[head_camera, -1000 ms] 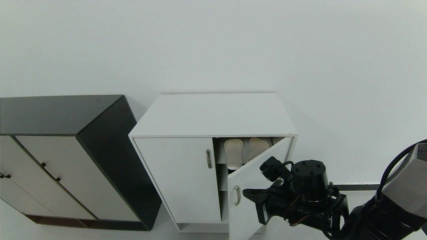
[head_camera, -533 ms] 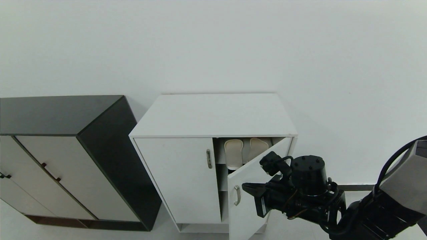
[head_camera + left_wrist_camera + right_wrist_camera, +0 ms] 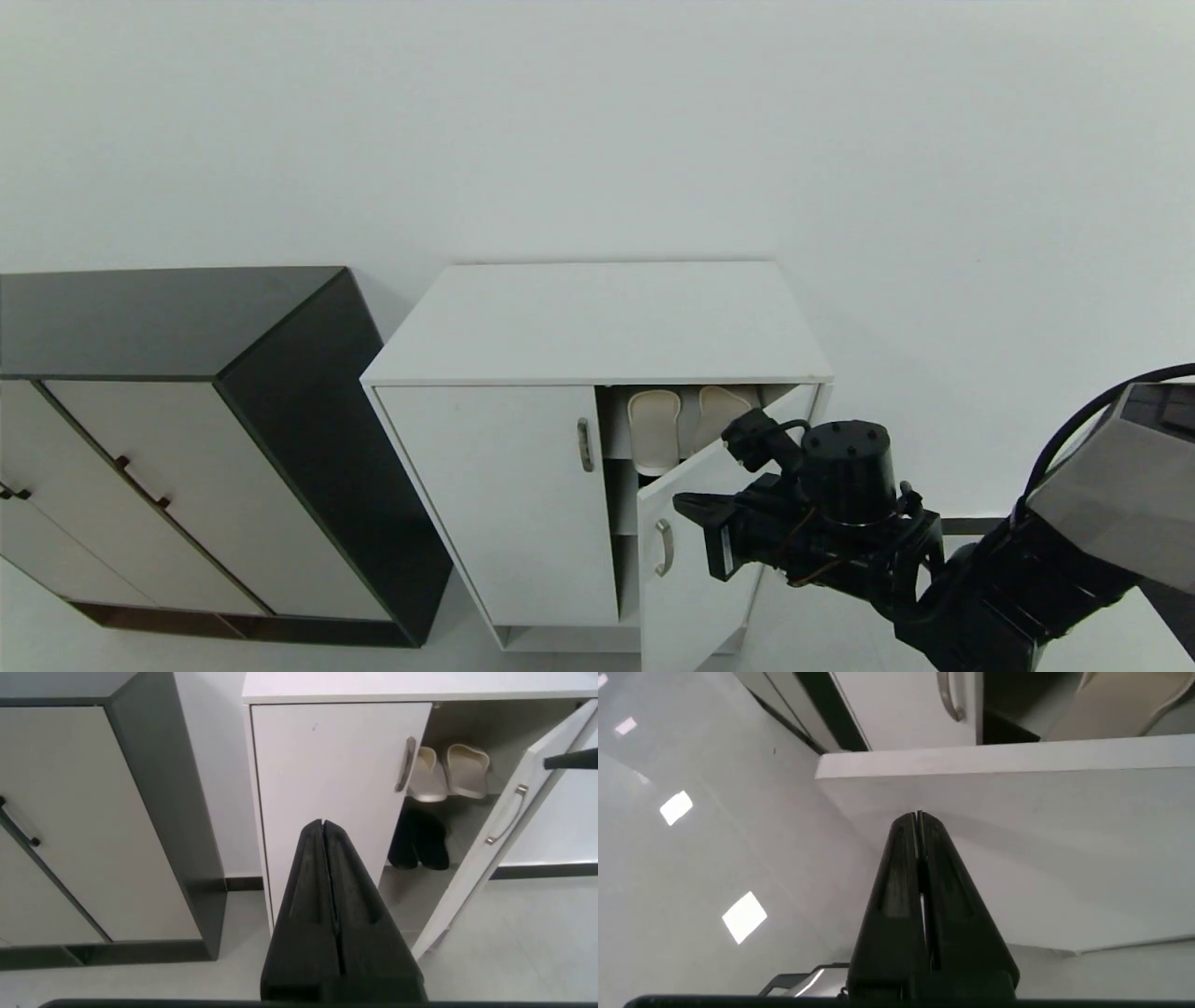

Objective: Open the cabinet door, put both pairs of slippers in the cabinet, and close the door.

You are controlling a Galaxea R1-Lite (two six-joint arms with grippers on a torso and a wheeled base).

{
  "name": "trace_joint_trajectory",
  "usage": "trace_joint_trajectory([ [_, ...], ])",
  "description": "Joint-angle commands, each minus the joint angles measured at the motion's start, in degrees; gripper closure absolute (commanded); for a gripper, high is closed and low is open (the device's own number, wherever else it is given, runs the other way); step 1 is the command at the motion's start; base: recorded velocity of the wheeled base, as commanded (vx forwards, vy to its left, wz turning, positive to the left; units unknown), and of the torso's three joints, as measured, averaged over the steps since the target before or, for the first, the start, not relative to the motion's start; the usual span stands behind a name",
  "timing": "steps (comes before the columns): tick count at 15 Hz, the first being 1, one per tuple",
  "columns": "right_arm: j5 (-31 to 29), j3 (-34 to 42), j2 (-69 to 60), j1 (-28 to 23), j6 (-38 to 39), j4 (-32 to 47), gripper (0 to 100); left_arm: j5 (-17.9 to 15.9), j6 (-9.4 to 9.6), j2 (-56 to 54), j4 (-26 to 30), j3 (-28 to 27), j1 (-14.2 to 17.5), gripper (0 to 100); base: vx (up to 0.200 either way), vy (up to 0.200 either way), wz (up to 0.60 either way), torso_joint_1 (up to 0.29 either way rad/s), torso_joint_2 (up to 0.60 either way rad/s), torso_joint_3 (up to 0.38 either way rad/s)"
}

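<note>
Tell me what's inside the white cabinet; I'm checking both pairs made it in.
A light pair of slippers above, a dark pair below. The shut left door hides the rest.

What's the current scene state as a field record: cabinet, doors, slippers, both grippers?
cabinet: white two-door cabinet, next to a dark grey cabinet
left door: closed
right door: partly open, swung outward
upper shelf: pair of beige slippers
lower shelf: pair of dark slippers
right gripper: shut, empty, tip at the right door's outer face near its metal handle; contact unclear
left gripper: shut, empty, in front of the cabinet
remaining: close the right door
</note>
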Motion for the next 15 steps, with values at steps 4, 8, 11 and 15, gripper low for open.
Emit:
trace_joint_trajectory([
  [4, -0.01, -2.52, 2.44, -0.70, 1.13, 0.74, 100, 0.00, -0.03, 0.00, 0.00, 0.01, 0.01, 100, 0.000, 0.000, 0.00, 0.000, 0.00, 0.000],
  [8, -0.10, -8.06, 5.26, -2.45, 2.19, 4.79, 100, 0.00, -0.03, 0.00, 0.00, 0.01, 0.01, 100, 0.000, 0.000, 0.00, 0.000, 0.00, 0.000],
  [11, -0.10, -11.57, 6.75, -2.98, 2.28, 7.33, 100, 0.00, -0.03, 0.00, 0.00, 0.01, 0.01, 100, 0.000, 0.000, 0.00, 0.000, 0.00, 0.000],
  [15, -3.44, -16.93, 10.27, -3.42, 2.28, 9.62, 100, 0.00, -0.03, 0.00, 0.00, 0.01, 0.01, 100, 0.000, 0.000, 0.00, 0.000, 0.00, 0.000],
])
